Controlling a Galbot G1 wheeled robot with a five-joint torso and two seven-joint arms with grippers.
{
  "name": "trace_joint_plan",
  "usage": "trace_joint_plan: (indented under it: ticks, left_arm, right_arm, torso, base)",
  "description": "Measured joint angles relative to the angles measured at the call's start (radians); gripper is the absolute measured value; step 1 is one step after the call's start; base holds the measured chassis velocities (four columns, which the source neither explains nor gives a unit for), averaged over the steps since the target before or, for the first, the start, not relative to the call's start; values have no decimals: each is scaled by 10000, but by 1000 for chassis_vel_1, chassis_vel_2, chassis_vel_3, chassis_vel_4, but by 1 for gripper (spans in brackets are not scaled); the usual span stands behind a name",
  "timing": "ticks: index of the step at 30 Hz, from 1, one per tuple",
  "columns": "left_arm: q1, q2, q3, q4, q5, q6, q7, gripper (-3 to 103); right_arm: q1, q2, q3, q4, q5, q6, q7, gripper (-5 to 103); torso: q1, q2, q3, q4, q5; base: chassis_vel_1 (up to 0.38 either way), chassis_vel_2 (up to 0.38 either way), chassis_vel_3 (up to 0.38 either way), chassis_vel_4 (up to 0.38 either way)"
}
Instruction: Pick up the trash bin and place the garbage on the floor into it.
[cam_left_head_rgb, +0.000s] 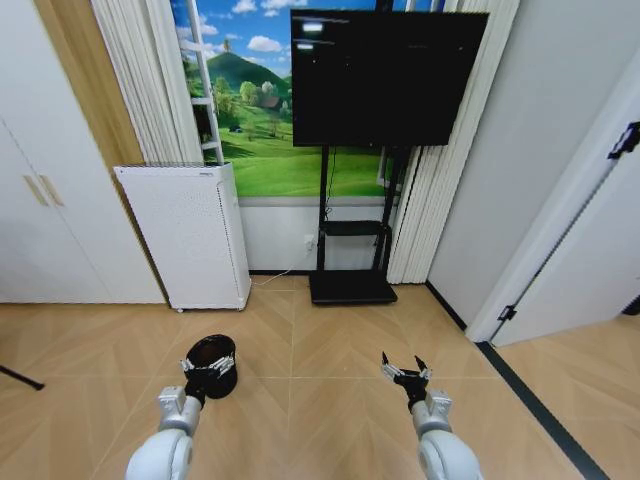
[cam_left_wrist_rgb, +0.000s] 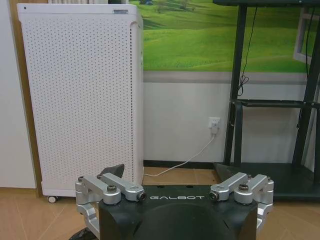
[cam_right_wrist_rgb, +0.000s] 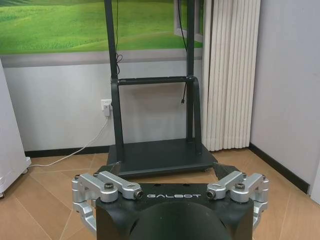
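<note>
arms (cam_left_head_rgb: 165, 450) white – silver links | wrist housing (cam_left_wrist_rgb: 177, 215) black – "GALBOT" lettering

Trash bin (cam_left_head_rgb: 211, 358) front behind left hand (cam_left_head_rgb: 209, 367)

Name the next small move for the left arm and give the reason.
Probably ease the left gripper down over the bin rim and close. It hovers at the bin's near rim with its fingers spread, not yet gripping, and the bin stands upright on the floor. The right gripper waits open, off to the right.

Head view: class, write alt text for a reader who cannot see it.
The left gripper hovers at a small black trash bin on a wooden floor; the right gripper is open, holding nothing. Behind stand a white perforated appliance and a wall-side TV stand.
</note>
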Motion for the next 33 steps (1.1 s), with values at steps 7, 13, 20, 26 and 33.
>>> trace_joint_plan:
  ticks: [7, 13, 20, 26, 33]
  left_arm:
    - [-55, 59, 4, 68, -24, 2, -4, 100]
    - [-103, 97, 12, 134, -91, -1, -3, 100]
    - [-141, 179, 14, 153, -206, -3, -3, 100]
    - [-145, 227, 8, 167, -296, 5, -3, 100]
    - [-186, 281, -11, 212, -377, -1, -2, 100]
  right_arm:
    - [-9, 56, 1, 0, -62, 1, 1, 100]
    - [-28, 101, -3, 6, -132, -7, 5, 100]
    - [-59, 155, -17, 76, -209, -46, 13, 100]
    - [-82, 197, -36, 115, -291, -108, 17, 100]
    - [-64, 218, -70, 168, -345, -243, 22, 100]
  torso:
    - [143, 324, 180, 1, 0]
    - [267, 620, 348, 1, -1]
    - [398, 927, 528, 0, 0]
    - [504, 1173, 671, 0, -1]
    - [652, 1517, 866, 1, 0]
  base:
    - [0, 0, 0, 0]
    - [0, 0, 0, 0]
    - [0, 0, 0, 0]
    - [0, 0, 0, 0]
    - [0, 0, 0, 0]
